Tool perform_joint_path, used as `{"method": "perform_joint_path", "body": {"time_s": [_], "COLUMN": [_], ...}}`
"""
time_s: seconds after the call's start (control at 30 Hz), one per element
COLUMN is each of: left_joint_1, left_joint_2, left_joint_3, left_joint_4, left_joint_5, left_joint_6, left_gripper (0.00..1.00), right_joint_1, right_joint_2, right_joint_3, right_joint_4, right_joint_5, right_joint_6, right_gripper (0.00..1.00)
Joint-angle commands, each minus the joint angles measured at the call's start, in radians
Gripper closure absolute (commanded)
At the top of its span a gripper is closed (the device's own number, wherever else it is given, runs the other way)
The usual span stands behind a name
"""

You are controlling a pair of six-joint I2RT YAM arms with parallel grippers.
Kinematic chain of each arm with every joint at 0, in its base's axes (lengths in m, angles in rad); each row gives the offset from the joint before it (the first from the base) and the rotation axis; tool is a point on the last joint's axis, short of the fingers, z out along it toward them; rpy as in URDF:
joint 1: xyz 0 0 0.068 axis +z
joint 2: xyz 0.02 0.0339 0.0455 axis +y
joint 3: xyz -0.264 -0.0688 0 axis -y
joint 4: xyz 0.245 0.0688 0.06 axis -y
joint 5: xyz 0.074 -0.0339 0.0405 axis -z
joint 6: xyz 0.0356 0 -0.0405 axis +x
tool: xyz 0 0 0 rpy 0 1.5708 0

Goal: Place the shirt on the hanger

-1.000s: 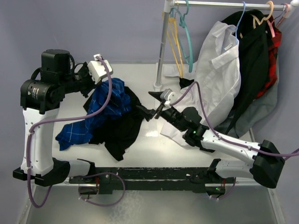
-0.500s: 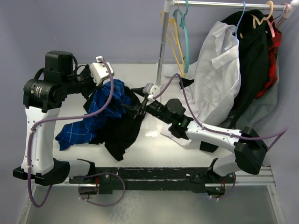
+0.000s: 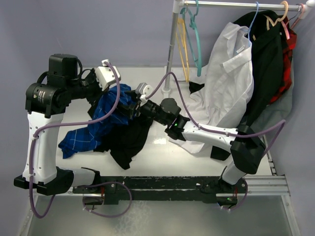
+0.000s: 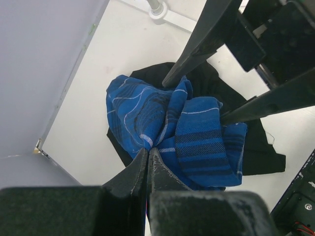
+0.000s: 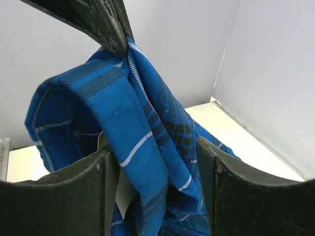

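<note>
Your left gripper (image 4: 148,150) has its fingers pressed together on a fold of the bright blue plaid button-up shirt (image 4: 170,125). It pinches the cloth near the top, so the rest hangs bunched below. Your right gripper (image 5: 153,147) stands spread, one finger on either side of a thick rolled edge of that same shirt, not yet closed on it. In the right wrist view the fold sits right between the pads, just under the left pinch. The cloth is already inside the right jaws, so the next move looks like a straight close with no reach needed.

The shirt's long axis runs down from the left pinch to the white table (image 3: 157,160). There its lower part trails toward the near left over a plain black garment (image 3: 125,147). The shirt is crumpled, blue with thin white and dark lines. A pale tag peeps out beside the fold, which may mark the neck, though you can't be sure from here.

The thin teal plastic hanger (image 3: 198,49) hangs by its hook on the metal rail (image 3: 236,4) at the far side, well apart from both grippers. It is beside a yellow hanger (image 3: 182,39) and a white shirt (image 3: 231,73). Your right arm is the nearer one to it
</note>
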Motion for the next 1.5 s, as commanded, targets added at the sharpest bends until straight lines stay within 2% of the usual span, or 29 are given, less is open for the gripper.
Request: {"method": "perform_joint_path", "body": {"time_s": [0.0, 0.17, 0.2, 0.3, 0.4, 0.43, 0.47, 0.5, 0.53, 0.57, 0.67, 0.73, 0.83, 0.97, 1.03, 1.13, 1.3, 1.47], "left_joint_1": [-0.002, -0.002, -0.002, -0.002, -0.001, -0.001, -0.001, 0.000, 0.000, 0.001, -0.001, 0.000, -0.001, -0.020, -0.080, -0.242, -0.296, -0.327], "left_joint_2": [-0.013, -0.016, -0.018, -0.022, -0.039, -0.043, -0.043, -0.045, -0.048, -0.059, -0.124, -0.192, -0.273, -0.296, -0.340, -0.380, -0.368, -0.348], "left_joint_3": [-0.004, -0.016, -0.021, -0.046, -0.094, -0.118, -0.133, -0.149, -0.170, -0.197, -0.310, -0.419, -0.552, -0.705, -0.795, -0.892, -0.946, -1.048], "left_joint_4": [0.031, 0.036, 0.040, 0.060, 0.136, 0.170, 0.198, 0.222, 0.251, 0.277, 0.357, 0.387, 0.358, 0.326, 0.391, 0.508, 0.643, 0.865], "left_joint_5": [0.029, 0.028, 0.025, 0.004, -0.061, -0.111, -0.151, -0.177, -0.200, -0.216, -0.225, -0.169, -0.066, -0.053, -0.109, -0.329, -0.455, -0.686], "left_joint_6": [0.013, 0.018, 0.020, 0.023, 0.003, -0.013, -0.025, -0.035, -0.050, -0.070, -0.120, -0.129, -0.109, -0.108, -0.126, -0.185, -0.221, -0.202], "left_gripper": [1.00, 1.00, 1.00, 1.00, 1.00, 0.92, 0.68, 0.35, 0.09, 0.01, 0.00, 0.00, 0.00, 0.01, 0.01, 0.00, 0.01, 0.01], "right_joint_1": [0.004, 0.004, 0.004, -0.003, -0.043, -0.059, -0.072, -0.083, -0.094, -0.103, -0.121, -0.125, -0.133, -0.142, -0.151, -0.160, -0.177, -0.180], "right_joint_2": [0.029, 0.050, 0.045, 0.029, 0.034, 0.033, 0.029, 0.023, 0.018, 0.013, 0.007, 0.018, 0.058, 0.128, 0.174, 0.236, 0.293, 0.302], "right_joint_3": [0.078, 0.113, 0.115, 0.133, 0.203, 0.210, 0.209, 0.205, 0.205, 0.210, 0.231, 0.263, 0.352, 0.488, 0.569, 0.679, 0.753, 0.751], "right_joint_4": [0.020, -0.025, -0.029, -0.075, -0.211, -0.232, -0.236, -0.237, -0.244, -0.254, -0.284, -0.315, -0.379, -0.471, -0.528, -0.600, -0.651, -0.646], "right_joint_5": [-0.005, 0.003, 0.008, 0.097, 0.229, 0.267, 0.298, 0.329, 0.345, 0.359, 0.371, 0.385, 0.395, 0.425, 0.446, 0.480, 0.462, 0.434], "right_joint_6": [-0.031, -0.040, -0.042, -0.050, 0.011, 0.028, 0.037, 0.041, 0.046, 0.056, 0.067, 0.066, 0.067, 0.092, 0.116, 0.130, 0.177, 0.206], "right_gripper": [0.46, 0.96, 1.00, 1.00, 1.00, 1.00, 1.00, 1.00, 1.00, 1.00, 1.00, 1.00, 1.00, 1.00, 1.00, 1.00, 1.00, 1.00]}}
